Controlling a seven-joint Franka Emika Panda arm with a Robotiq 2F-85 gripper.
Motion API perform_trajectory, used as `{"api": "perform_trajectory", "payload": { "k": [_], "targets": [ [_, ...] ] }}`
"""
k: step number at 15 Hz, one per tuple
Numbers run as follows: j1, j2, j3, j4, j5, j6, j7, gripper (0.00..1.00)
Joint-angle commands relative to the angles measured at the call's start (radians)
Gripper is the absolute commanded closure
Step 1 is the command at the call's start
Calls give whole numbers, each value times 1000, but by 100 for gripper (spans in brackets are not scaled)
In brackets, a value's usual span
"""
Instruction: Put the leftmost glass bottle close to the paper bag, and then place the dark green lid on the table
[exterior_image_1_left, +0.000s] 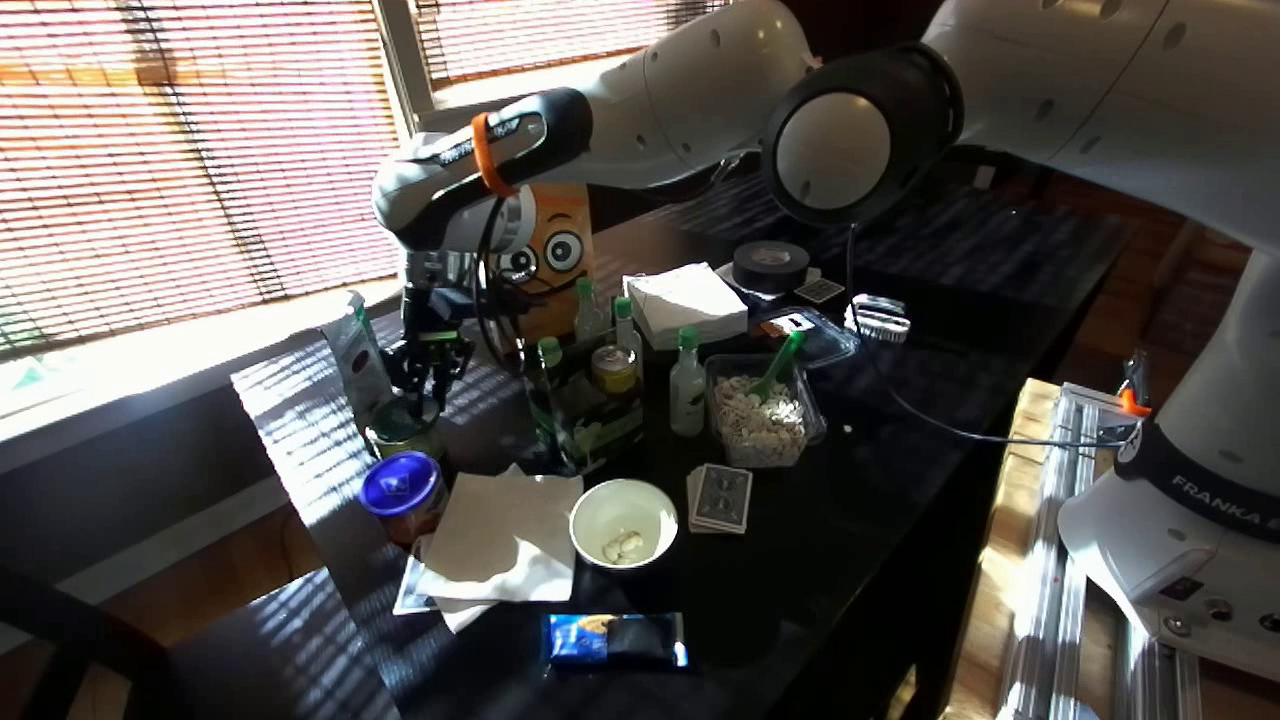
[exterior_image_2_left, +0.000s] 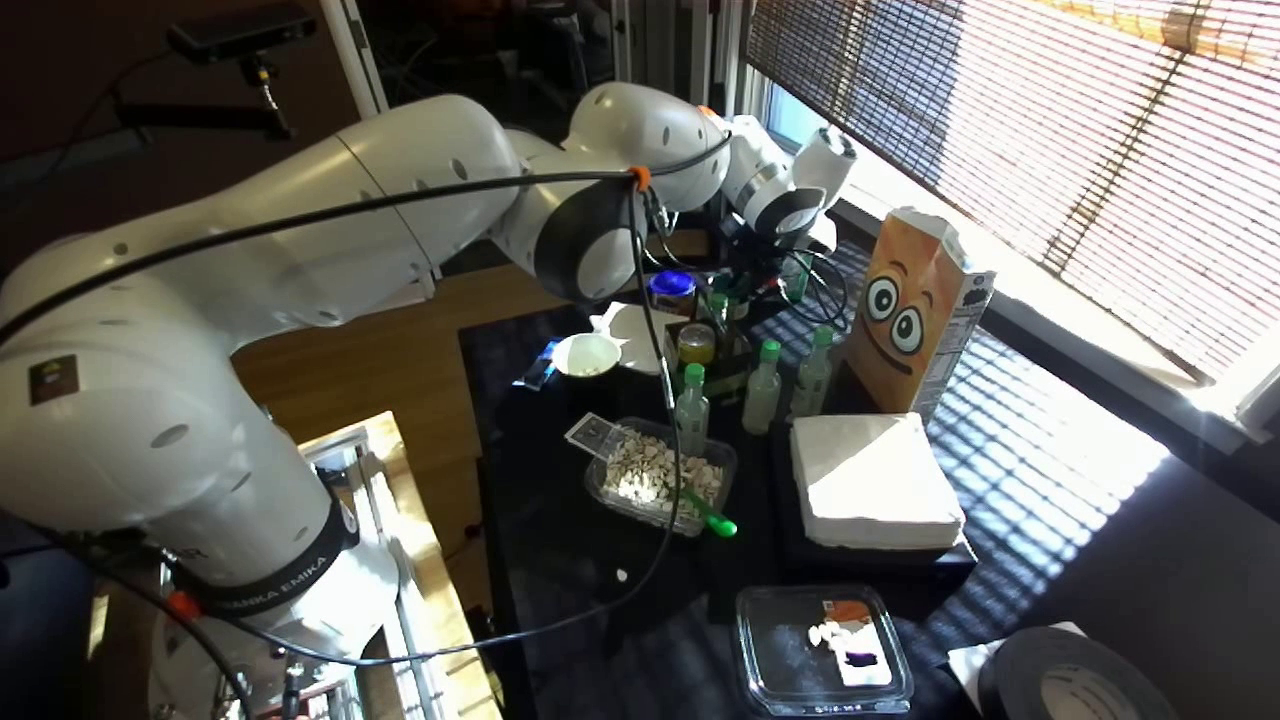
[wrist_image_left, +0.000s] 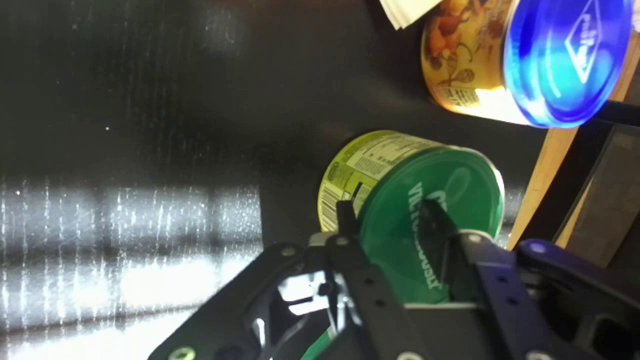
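A: Over to the worktop (exterior_image_1_left: 850, 510), where the edge by the chair (exterior_image_1_left: 255, 655) is being watched!

B: And the fingers (wrist_image_left: 441, 232) are held part-way apart there, aimed down at the dark green lid (wrist_image_left: 395, 237)! In the wrist view one tip is seen past the lid's rim, the other across its face.

A: Is the lid being touched?

B: That cannot be told, but a gap is plainly shown between the tips. The lid is seated on a yellow-green can (wrist_image_left: 370, 160), set near the chair edge, with a blue-lidded can (exterior_image_1_left: 402, 500) placed near it.

A: And the paper bag (exterior_image_2_left: 905, 300)?

B: It is stood upright by the edge under the blinds (exterior_image_1_left: 200, 180), and a green-capped glass bottle (exterior_image_2_left: 812, 375) is set just beside it! Whether that is the leftmost one cannot be told.

A: What is offered at the other edges?

B: A white bowl (exterior_image_1_left: 620, 508) is set between the cans and the edge by the robot base (exterior_image_1_left: 1160, 530), and a blue packet (exterior_image_1_left: 615, 640) is laid flat near the corner where the chair and robot edges are joined.
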Motion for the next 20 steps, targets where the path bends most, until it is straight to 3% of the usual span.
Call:
{"api": "perform_trajectory", "payload": {
  "k": [1,3,7,12,16,20],
  "targets": [
    [6,4,-6,46,-8,-15,14,95],
    [4,-21,-5,48,-7,-10,9,100],
    [-2,-83,-4,40,-6,-22,6,98],
    [-21,-156,-48,-2,-16,-153,66,99],
    [-36,-136,-68,14,3,-218,93,99],
    [-50,-87,-71,18,9,-190,105,99]
  ]
}}
